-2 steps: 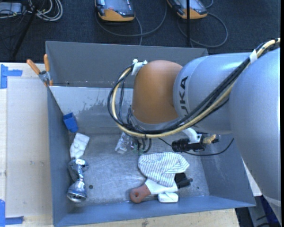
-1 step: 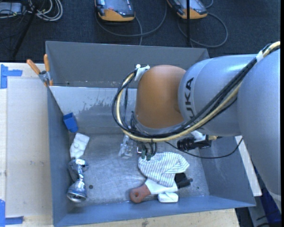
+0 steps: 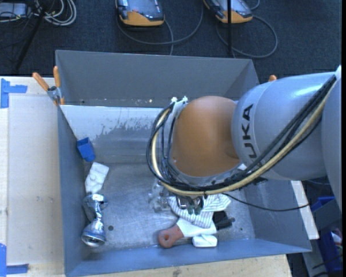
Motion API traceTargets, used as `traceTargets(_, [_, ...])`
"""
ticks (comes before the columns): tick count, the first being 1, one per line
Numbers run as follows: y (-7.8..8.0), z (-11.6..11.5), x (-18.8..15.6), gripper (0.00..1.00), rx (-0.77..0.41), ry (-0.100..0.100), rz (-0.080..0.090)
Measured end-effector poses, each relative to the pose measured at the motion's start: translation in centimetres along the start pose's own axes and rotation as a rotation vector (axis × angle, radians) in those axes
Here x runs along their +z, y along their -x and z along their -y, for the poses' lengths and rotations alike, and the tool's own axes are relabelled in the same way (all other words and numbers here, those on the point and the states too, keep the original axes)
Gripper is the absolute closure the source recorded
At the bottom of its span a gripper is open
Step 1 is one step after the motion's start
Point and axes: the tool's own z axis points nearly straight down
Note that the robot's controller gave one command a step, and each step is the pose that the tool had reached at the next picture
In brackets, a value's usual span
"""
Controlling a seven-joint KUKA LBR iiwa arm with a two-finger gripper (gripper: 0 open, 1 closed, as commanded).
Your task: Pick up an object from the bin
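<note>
Several small things lie in the grey bin [image 3: 150, 82]. Seen from the camera above, the arm's orange wrist cover [image 3: 202, 137] hangs over the floor toward two o'clock. The gripper [image 3: 168, 202] beneath it sits just beside a striped green-and-white cloth [image 3: 210, 208]; wide or narrow, I cannot tell. At six o'clock lie a brown-handled tool [image 3: 172, 236] and a white piece [image 3: 205, 240]. Toward eight o'clock are a blue block [image 3: 85, 149], a white crumpled thing [image 3: 96, 176] and a chrome piece [image 3: 94, 227].
</note>
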Motion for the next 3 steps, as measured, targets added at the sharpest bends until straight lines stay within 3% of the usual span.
traceTargets(1, [2.8, 9.9, -1.6, 0.00, -0.266, -0.001, 0.005])
traceTargets(2, [2.8, 9.7, -1.6, 0.00, -0.268, 0.000, 0.004])
traceTargets(3, [8.0, 12.3, 9.1, 1.00, -0.402, 0.003, -0.005])
